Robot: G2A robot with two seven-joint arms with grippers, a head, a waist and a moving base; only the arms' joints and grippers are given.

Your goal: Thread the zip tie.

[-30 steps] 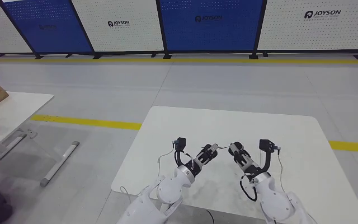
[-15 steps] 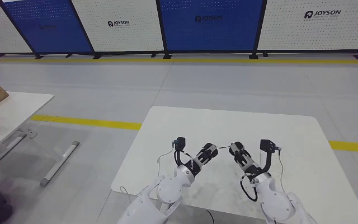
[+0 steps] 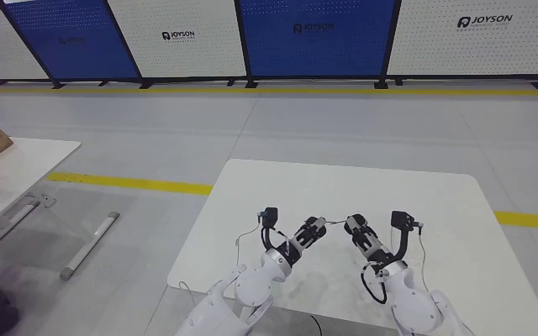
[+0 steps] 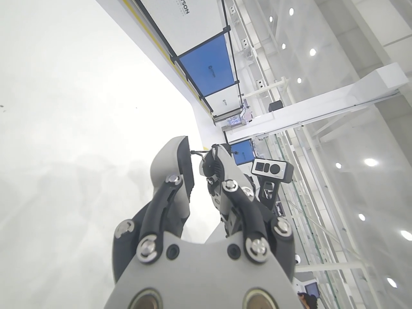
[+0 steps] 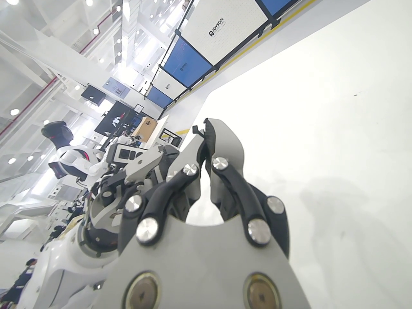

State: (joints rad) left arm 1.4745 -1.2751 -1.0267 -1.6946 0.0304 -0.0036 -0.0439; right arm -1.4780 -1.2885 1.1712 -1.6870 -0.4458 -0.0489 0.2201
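Two arms faced each other at lower centre: the right gripper (image 5: 202, 134) pinched the zip tie (image 3: 334, 222), the left gripper (image 4: 198, 157) had fingers (image 4: 181, 162) slightly parted.

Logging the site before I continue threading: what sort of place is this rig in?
Probably a factory or robot test hall: pegboard partition panels fence the floor, a yellow line marks it, and another robot stands under rows of ceiling lights.
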